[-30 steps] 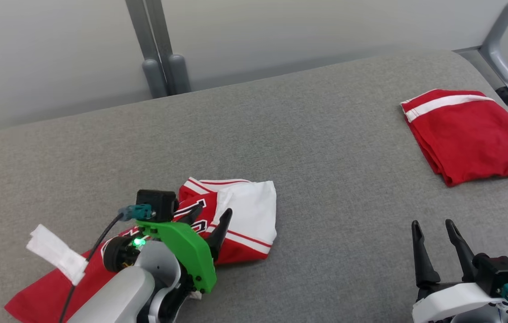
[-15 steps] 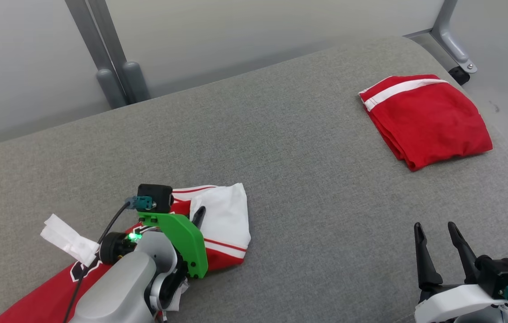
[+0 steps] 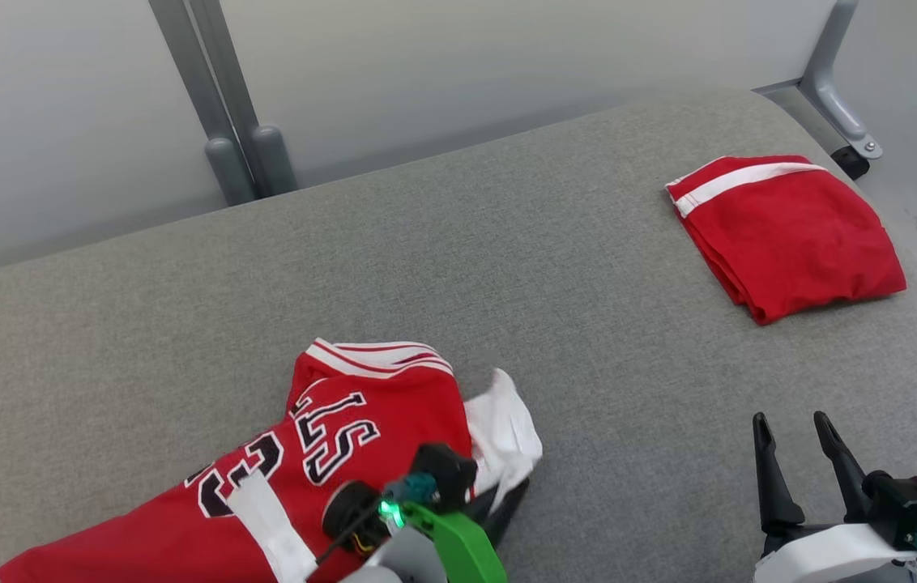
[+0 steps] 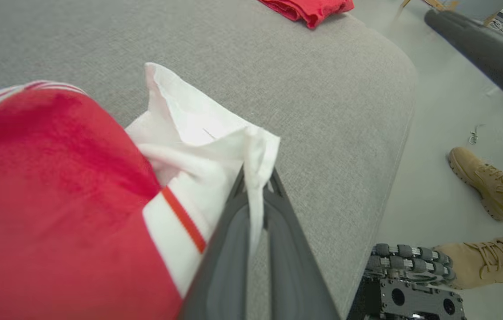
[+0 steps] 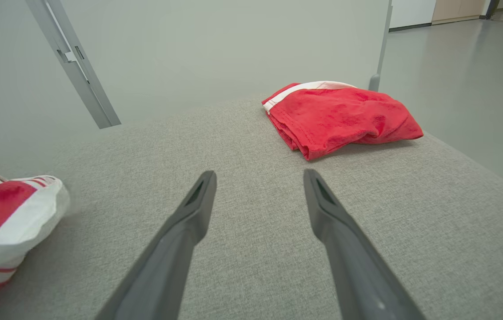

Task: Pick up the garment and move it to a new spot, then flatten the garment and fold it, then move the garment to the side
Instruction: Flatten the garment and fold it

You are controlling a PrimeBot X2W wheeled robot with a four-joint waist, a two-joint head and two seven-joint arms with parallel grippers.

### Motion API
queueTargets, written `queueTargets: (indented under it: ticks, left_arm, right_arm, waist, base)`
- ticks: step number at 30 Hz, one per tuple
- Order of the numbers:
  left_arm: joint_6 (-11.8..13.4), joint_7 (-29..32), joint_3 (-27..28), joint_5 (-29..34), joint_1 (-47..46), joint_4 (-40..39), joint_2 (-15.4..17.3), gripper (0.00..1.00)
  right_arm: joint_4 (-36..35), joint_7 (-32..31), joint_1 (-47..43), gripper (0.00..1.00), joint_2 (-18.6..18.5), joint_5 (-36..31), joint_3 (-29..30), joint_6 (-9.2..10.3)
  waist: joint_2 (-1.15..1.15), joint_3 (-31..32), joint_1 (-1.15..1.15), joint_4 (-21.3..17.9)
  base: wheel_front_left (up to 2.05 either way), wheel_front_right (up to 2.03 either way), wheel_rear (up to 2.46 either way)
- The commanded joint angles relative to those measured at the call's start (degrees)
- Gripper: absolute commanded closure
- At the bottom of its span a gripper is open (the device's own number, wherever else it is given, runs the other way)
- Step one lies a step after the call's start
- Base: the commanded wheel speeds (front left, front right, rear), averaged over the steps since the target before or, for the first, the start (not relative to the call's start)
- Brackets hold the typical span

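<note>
1. Head view: the red jersey (image 3: 329,453), lettered in black and white, lies crumpled on the grey cushion (image 3: 507,267) at 7 o'clock. A white flap sticks out on its 3 o'clock side. The left gripper (image 3: 513,495) sits at 6 o'clock with its fingers at that flap. The right gripper (image 3: 791,421) is at 5 o'clock, fingers apart, well away from the jersey. A folded red garment (image 3: 791,235) lies at 2 o'clock, near the cushion's far end.
2. Left wrist view: the 2 fingers are pressed together, clamped on a pinch of the jersey's white fabric, which bunches at their tips. The jersey's red body is at 9 o'clock. A person's 2 tan boots (image 4: 487,191) stand on the floor between 3 and 4 o'clock, past the cushion's edge.
3. Right wrist view: the 2 fingers are spread wide over bare cushion and hold nothing. The jersey is at 8 o'clock and the folded red garment at 1 o'clock.
</note>
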State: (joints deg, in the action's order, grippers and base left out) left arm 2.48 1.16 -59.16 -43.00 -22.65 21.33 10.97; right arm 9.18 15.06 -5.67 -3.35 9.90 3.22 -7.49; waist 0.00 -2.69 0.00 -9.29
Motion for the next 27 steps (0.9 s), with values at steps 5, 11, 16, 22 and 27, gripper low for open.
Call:
queueTargets:
  ticks: [5,11,16,22,27]
  left_arm:
    - [-2.4,-3.49,-3.55,2.59,2.74,1.63,-0.73,0.0]
    - [-4.89,-9.42,-1.88,0.66,4.07,0.51,-1.02,0.0]
    - [0.53,-14.35,4.6,-0.31,6.94,-5.97,3.4,0.0]
    - [10.75,-16.36,16.75,5.07,14.57,-15.6,9.74,0.0]
    - [12.47,-16.27,29.56,11.43,23.5,-18.32,9.19,0.0]
  right_arm:
    - [0.38,0.16,-0.67,0.0,-0.23,-0.03,0.01,0.0]
    - [0.32,0.16,-0.98,0.0,-0.38,0.0,0.34,0.0]
    - [-0.53,0.16,-2.06,0.0,-0.31,-0.1,1.72,0.0]
    - [-2.76,0.16,-3.16,0.0,-0.53,-1.07,3.26,0.0]
    - [-3.98,0.16,-3.01,0.0,-0.75,-1.68,3.6,0.0]
  waist:
    - [0.0,0.1,0.0,1.13]
    - [0.0,0.43,0.0,2.25]
    - [0.0,1.15,0.0,4.42]
    - [0.0,2.42,0.0,8.59]
    - [0.0,3.32,0.0,12.54]
  base:
    - [0.0,0.0,0.0]
    - [0.0,0.0,0.0]
    - [0.0,0.0,0.0]
    - [0.0,0.0,0.0]
    - [0.0,0.0,0.0]
